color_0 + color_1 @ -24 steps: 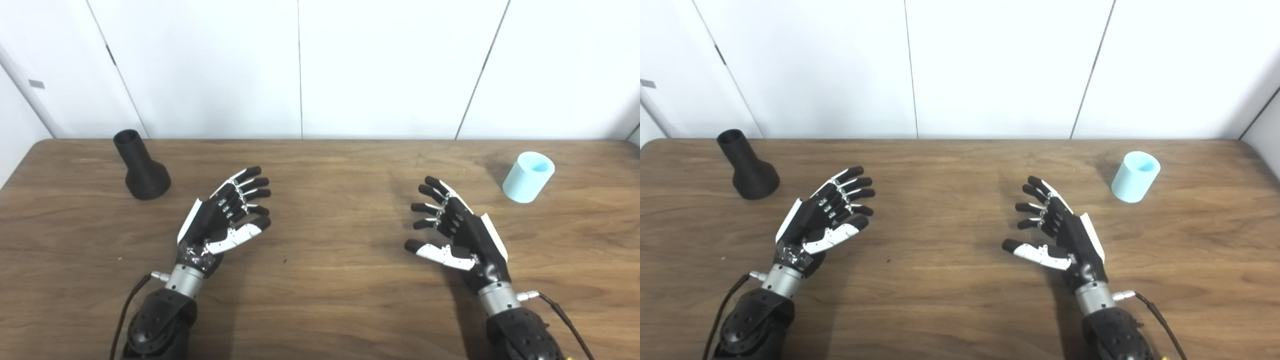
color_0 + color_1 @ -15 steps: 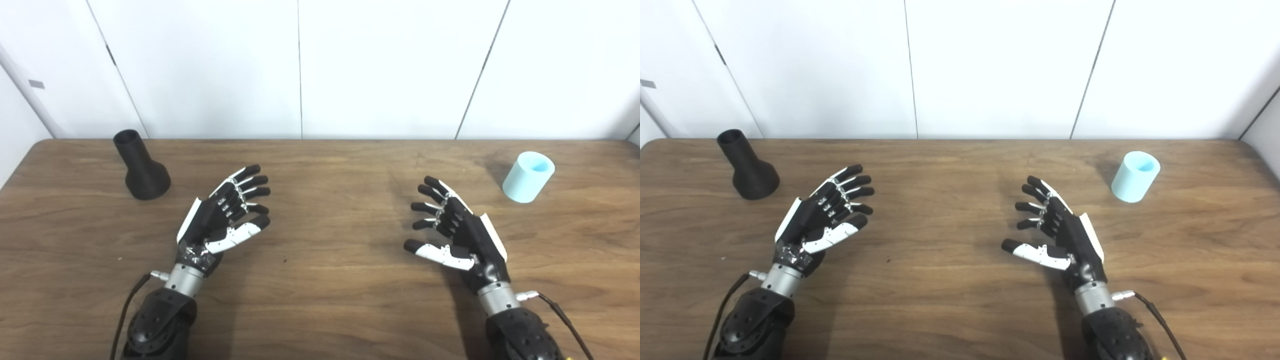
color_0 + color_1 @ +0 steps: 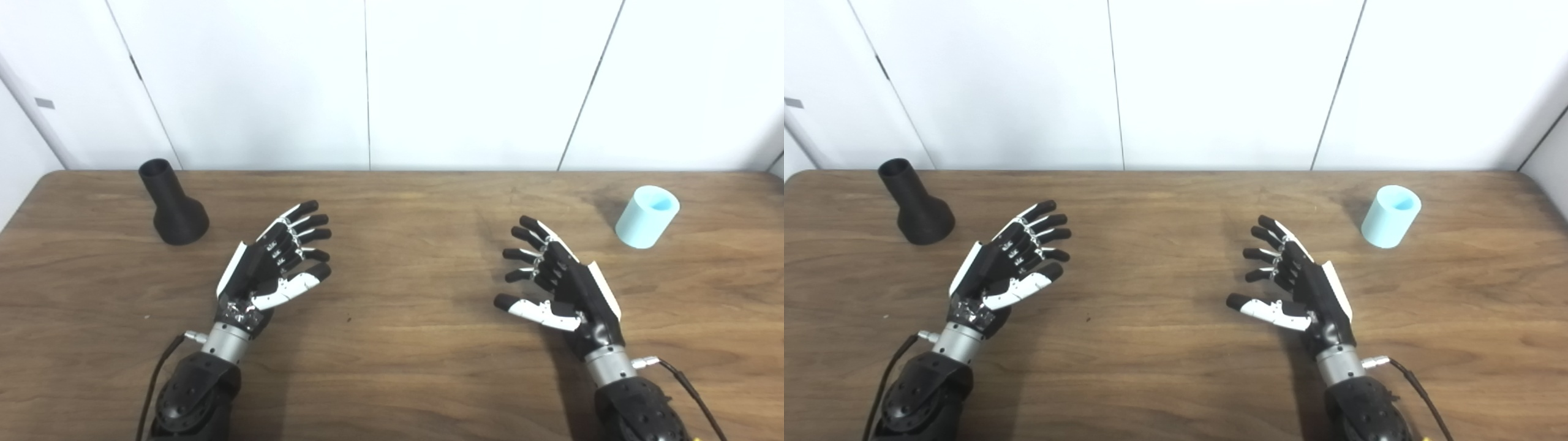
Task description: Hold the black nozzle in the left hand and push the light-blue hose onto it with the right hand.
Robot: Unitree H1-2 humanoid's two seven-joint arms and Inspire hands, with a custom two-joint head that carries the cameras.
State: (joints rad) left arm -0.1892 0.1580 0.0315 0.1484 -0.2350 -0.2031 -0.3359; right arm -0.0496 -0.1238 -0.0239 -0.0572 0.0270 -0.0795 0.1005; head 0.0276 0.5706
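Note:
A black nozzle [image 3: 173, 204] stands on its wide end at the far left of the wooden table [image 3: 398, 202], narrow open neck up and leaning a little left. A short light-blue hose piece [image 3: 647, 217] stands at the far right, open end up. My left hand [image 3: 272, 263] is open and empty, palm turned inward, to the right of and nearer than the nozzle. My right hand [image 3: 554, 282] is open and empty, palm turned inward, left of and nearer than the hose. Neither hand touches either object.
White wall panels [image 3: 367, 79] rise right behind the table's far edge. Cables run from both wrists [image 3: 686, 380] toward the bottom edge.

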